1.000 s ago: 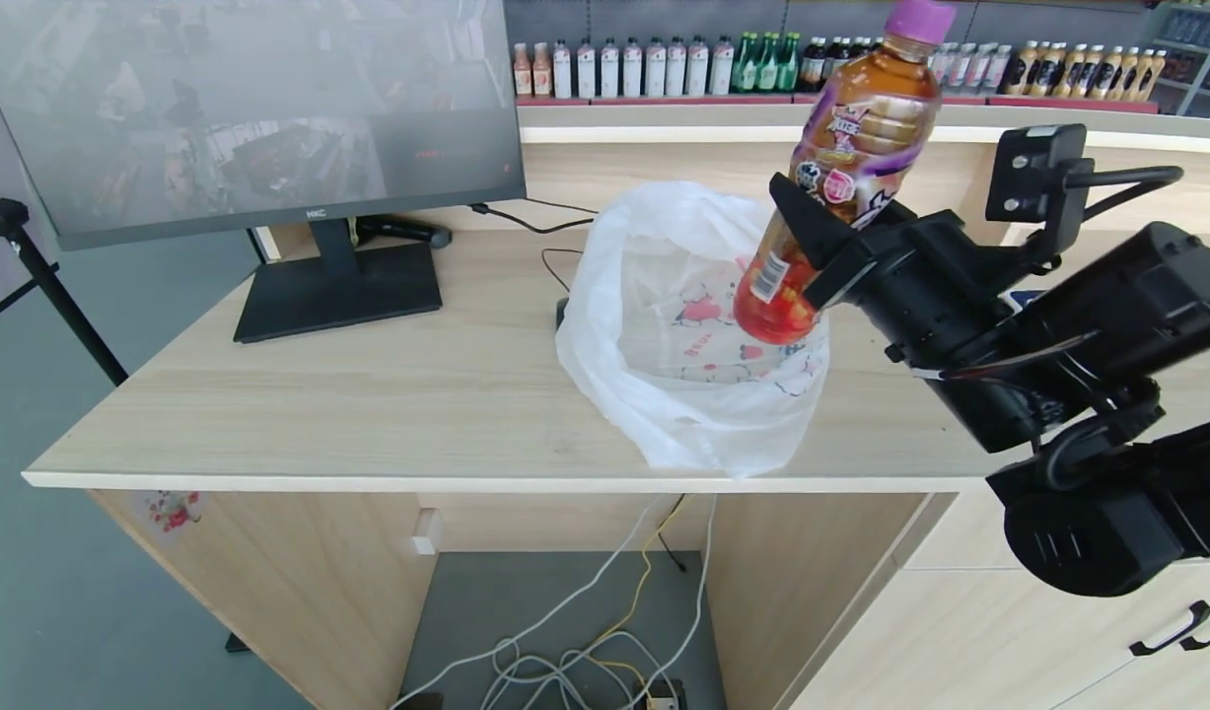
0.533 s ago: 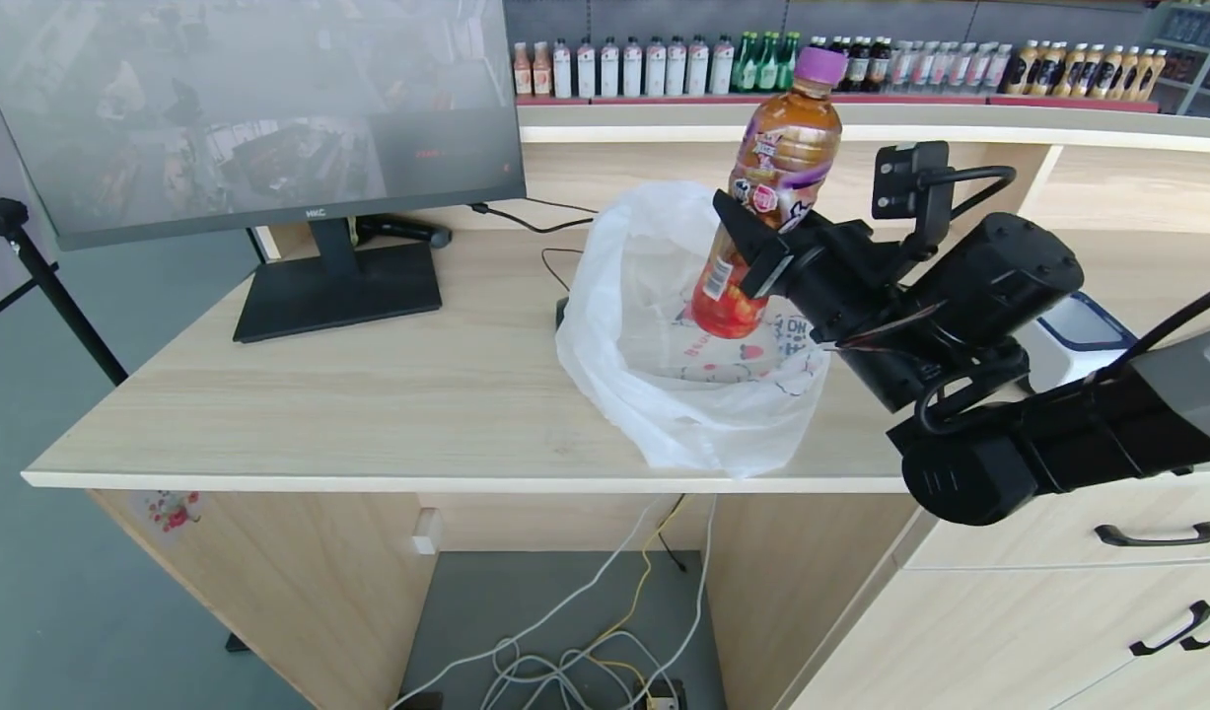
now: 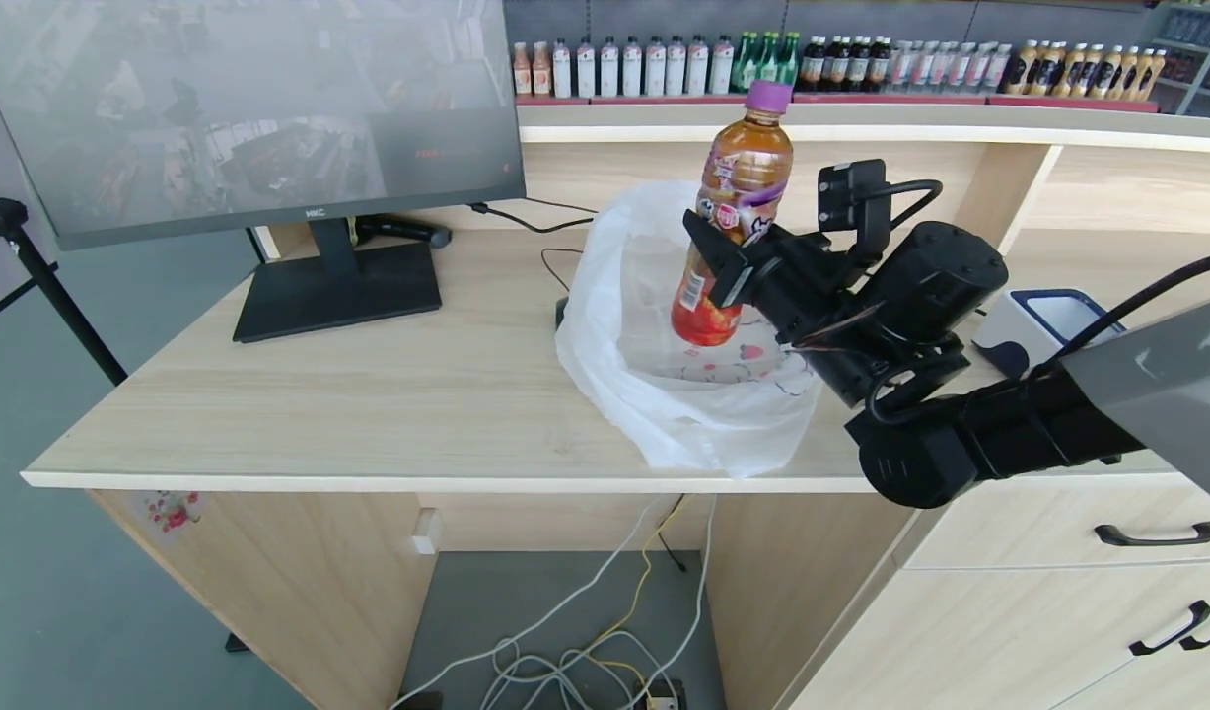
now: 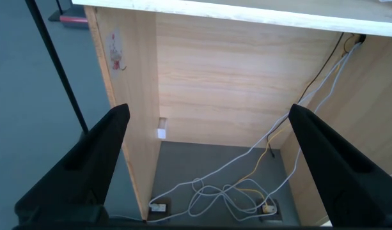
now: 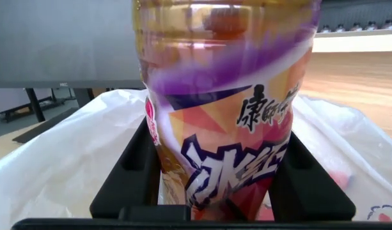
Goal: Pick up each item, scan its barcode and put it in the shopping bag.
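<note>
The right gripper has its fingers clamped on the amber plastic drink bottle with the purple cap. One black finger sits on each side of the bottle's lower half, and the cap and shoulder rise clear above them. The bottle hangs nearly upright, its cap leaning a touch to the right, with its reddish base over the open mouth of the white plastic shopping bag. The bag sits slumped on the pale wooden worktop.

The bottle's label is purple and orange with big white outlined characters, seen close up in the right wrist view. A small white barcode strip shows low on the bottle's left side.

A white and blue scanner box stands on the worktop right of the bag, and a black monitor stands far left.

The left gripper hangs below the worktop edge with its fingers spread wide, facing the cabinet and the cables on the floor.
</note>
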